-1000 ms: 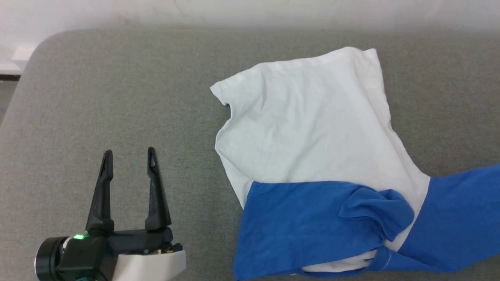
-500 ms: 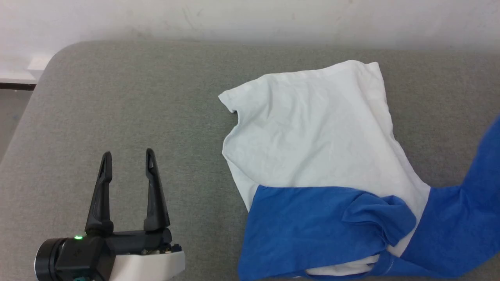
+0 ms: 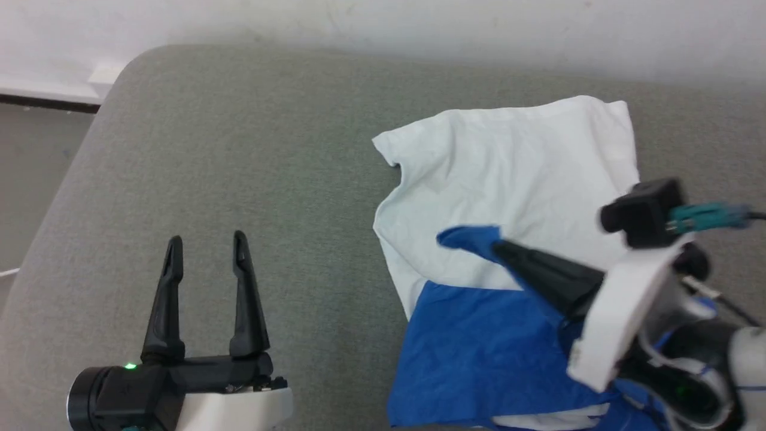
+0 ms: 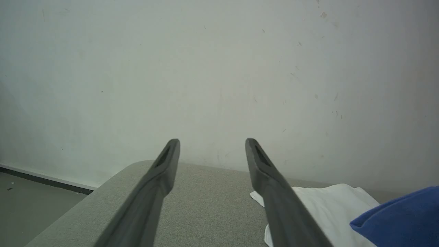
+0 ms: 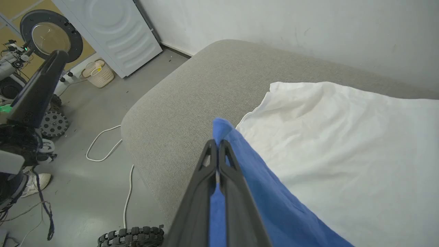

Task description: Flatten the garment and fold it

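Note:
The garment [image 3: 514, 173], white with blue sleeves, lies on the grey padded table [image 3: 251, 149], right of centre. My right gripper [image 3: 499, 246] is shut on the end of one blue sleeve [image 3: 467, 238] and holds it lifted over the white body. In the right wrist view the sleeve [image 5: 240, 154] drapes from the shut fingers [image 5: 209, 164] above the white cloth [image 5: 336, 137]. My left gripper [image 3: 207, 248] stands open over bare table at the lower left, well apart from the garment. Between its fingers [image 4: 267, 171] the left wrist view shows the wall, with the garment [image 4: 325, 202] at the right.
The table's rounded left corner [image 5: 144, 113] drops to a grey floor with a white cable [image 5: 103, 144], a pale basket [image 5: 97, 73] and a white machine [image 5: 113, 31]. A white wall [image 3: 383, 24] runs behind the table.
The head camera has shifted. My right arm has come into view from the right, carrying the blue sleeve leftward over the white body. The left gripper has stayed open and still.

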Robot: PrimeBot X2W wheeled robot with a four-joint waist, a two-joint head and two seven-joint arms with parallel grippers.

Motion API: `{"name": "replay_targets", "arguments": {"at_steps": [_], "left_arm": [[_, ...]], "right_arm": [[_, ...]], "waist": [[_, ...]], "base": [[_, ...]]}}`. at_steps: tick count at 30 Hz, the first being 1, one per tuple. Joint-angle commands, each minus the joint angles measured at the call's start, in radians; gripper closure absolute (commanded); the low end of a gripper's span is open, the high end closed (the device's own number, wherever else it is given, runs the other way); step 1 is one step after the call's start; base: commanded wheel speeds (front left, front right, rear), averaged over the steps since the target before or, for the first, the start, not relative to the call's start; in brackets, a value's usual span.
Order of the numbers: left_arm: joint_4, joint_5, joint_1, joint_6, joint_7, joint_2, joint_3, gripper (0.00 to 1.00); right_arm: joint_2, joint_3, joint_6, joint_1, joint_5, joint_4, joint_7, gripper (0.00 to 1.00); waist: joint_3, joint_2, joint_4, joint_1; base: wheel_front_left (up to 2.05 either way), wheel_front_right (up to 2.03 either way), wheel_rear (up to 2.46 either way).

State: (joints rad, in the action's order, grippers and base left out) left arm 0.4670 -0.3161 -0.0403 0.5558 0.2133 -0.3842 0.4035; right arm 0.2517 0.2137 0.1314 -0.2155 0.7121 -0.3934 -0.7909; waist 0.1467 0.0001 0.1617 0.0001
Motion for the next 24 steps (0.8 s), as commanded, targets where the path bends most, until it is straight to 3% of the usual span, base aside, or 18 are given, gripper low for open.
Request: {"name": "replay_targets", "arguments": {"at_steps": [1,10,18,19,20,21,24], "left_arm": [[-0.004,-0.005,-0.001,-0.002,0.009,0.004,0.002,0.0],[-0.026,-0.01,0.004,-0.015,0.027,0.031,0.017,0.0],[-0.053,-0.013,0.016,-0.027,0.037,0.055,0.024,0.0],[-0.055,-0.013,0.016,-0.028,0.038,0.056,0.024,0.0],[-0.057,-0.014,0.016,-0.028,0.038,0.057,0.024,0.0],[-0.059,-0.014,0.015,-0.028,0.039,0.057,0.021,0.0],[-0.059,-0.014,0.008,-0.028,0.04,0.053,0.014,0.0]], "right_arm": [[-0.006,0.016,-0.001,0.014,-0.008,0.017,0.015,1.0],[-0.018,0.2,-0.001,0.038,-0.136,0.312,0.134,1.0],[-0.11,0.234,-0.001,-0.001,-0.287,0.656,0.278,1.0],[-0.121,0.232,-0.001,-0.007,-0.298,0.685,0.292,0.89],[-0.131,0.235,-0.001,-0.015,-0.306,0.705,0.307,0.25],[-0.14,0.239,-0.001,-0.022,-0.307,0.719,0.316,0.0],[-0.152,0.272,-0.001,-0.049,-0.277,0.707,0.325,0.0]], "waist": [[0.012,-0.0001,0.024,-0.0001],[0.032,-0.0001,0.08,-0.0001],[0.029,-0.0001,0.102,-0.0001],[0.028,-0.0001,0.102,-0.0001],[0.026,-0.0001,0.102,-0.0001],[0.024,-0.0001,0.098,-0.0001],[0.019,-0.0001,0.077,-0.0001]], "base": [[0.0,0.0,0.0],[0.0,0.0,0.0],[0.0,0.0,0.0],[0.0,0.0,0.0],[0.0,0.0,0.0],[0.0,0.0,0.0],[0.0,0.0,0.0]]}}
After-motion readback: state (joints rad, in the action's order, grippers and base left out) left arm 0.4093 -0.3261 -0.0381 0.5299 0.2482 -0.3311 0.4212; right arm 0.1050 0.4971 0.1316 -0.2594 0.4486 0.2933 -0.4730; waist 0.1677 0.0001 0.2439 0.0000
